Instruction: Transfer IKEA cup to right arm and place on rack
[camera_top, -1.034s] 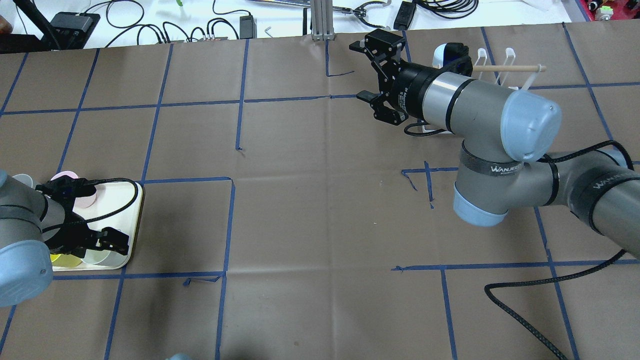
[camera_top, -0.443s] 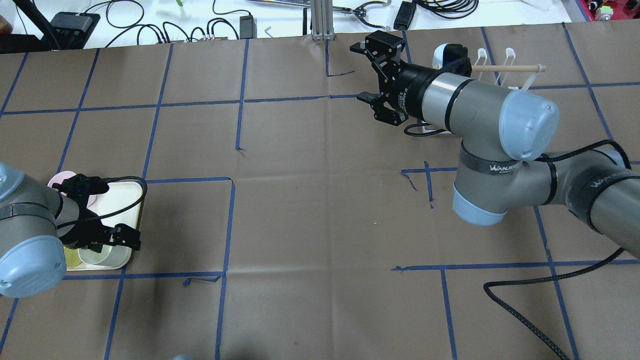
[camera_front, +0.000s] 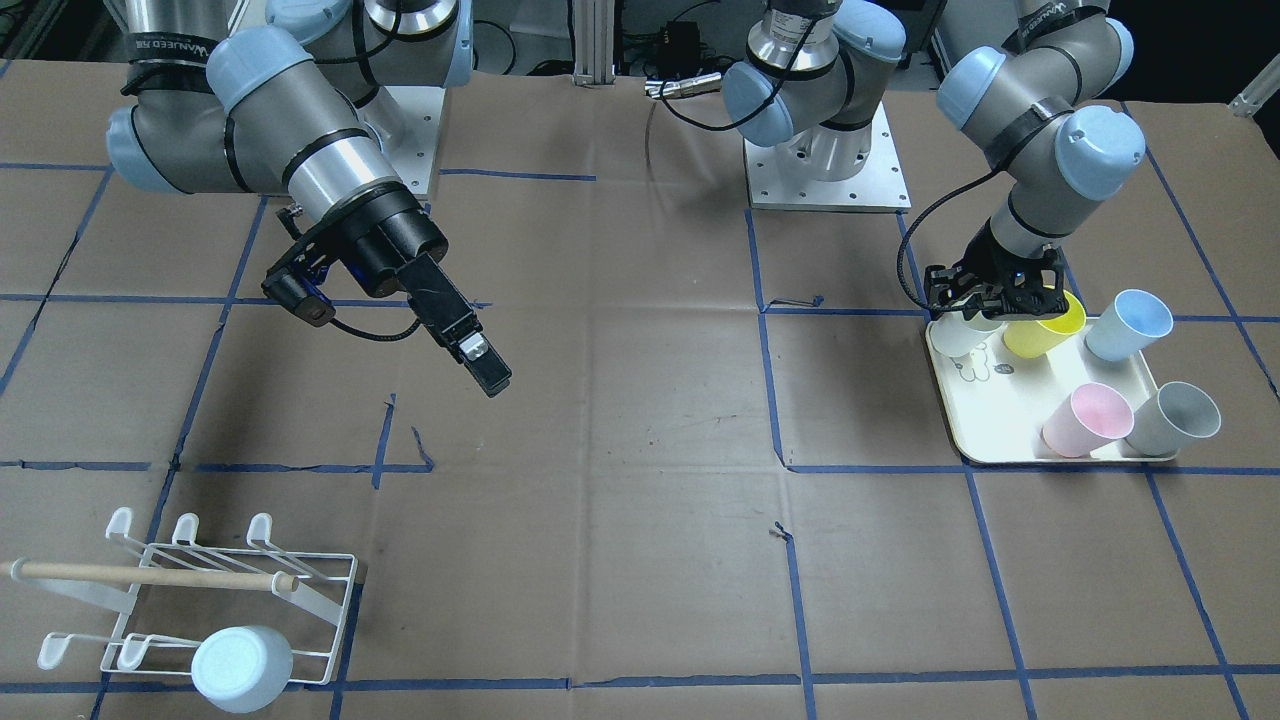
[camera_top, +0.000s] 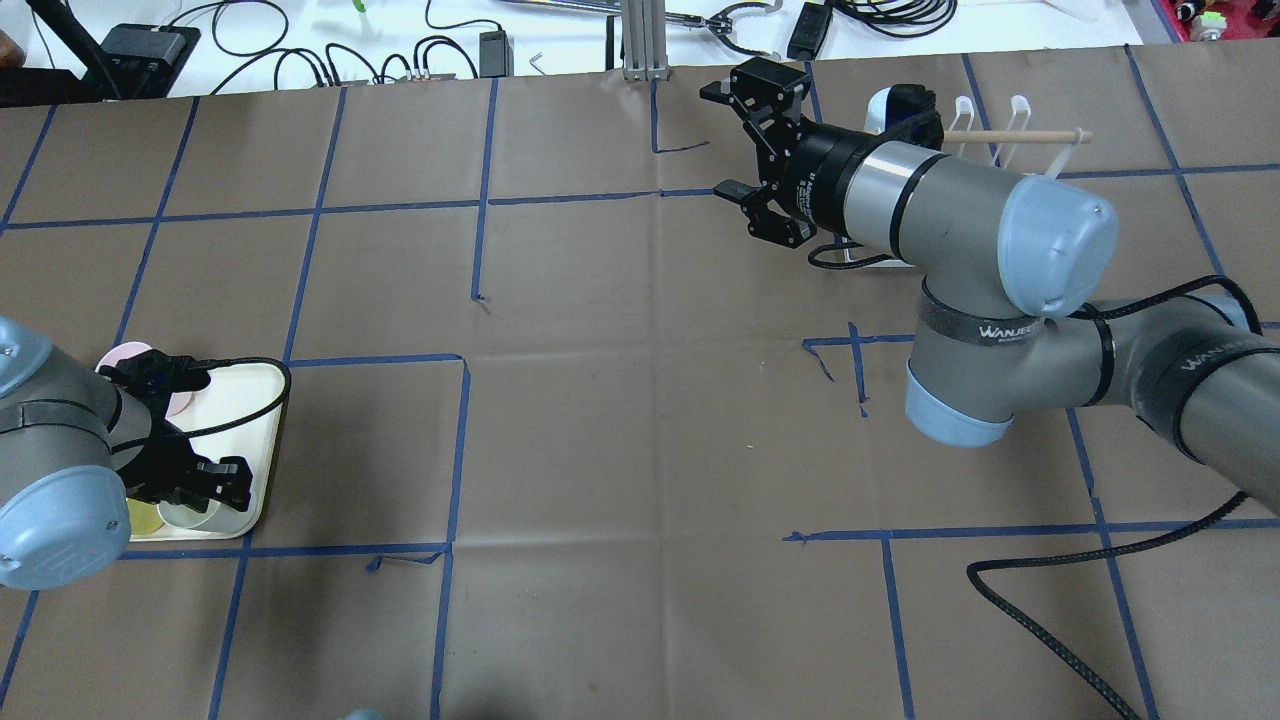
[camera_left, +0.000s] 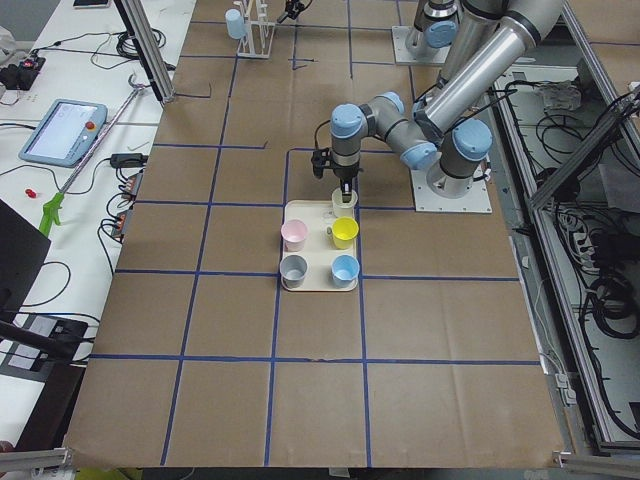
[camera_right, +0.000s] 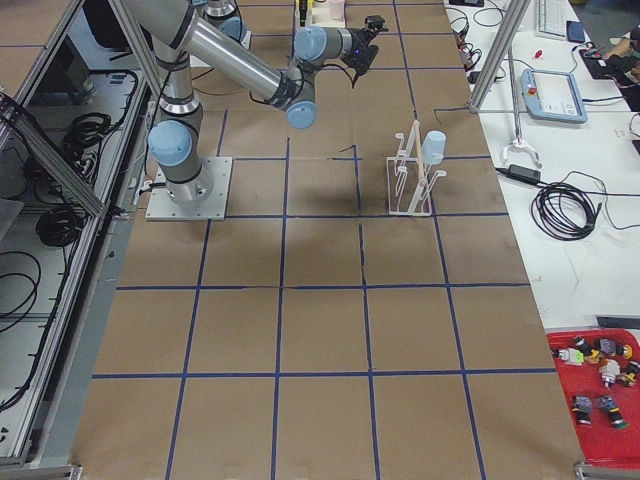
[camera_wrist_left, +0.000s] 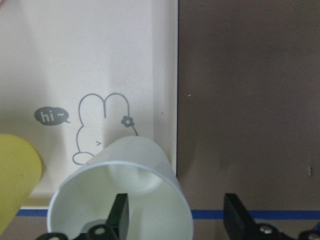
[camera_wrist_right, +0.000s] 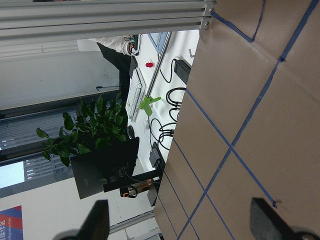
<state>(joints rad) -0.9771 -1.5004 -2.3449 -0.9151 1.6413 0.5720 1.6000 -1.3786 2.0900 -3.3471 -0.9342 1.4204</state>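
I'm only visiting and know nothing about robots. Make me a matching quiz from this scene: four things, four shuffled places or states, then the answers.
Things
1. white cup
2. pink cup
3. right gripper
4. wooden dowel

Places or states
A. lies across the rack
B. open, holding nothing
C. one finger of the left gripper is inside it
D. on the tray, beside the grey cup

Pairs: 1-C, 2-D, 3-B, 4-A
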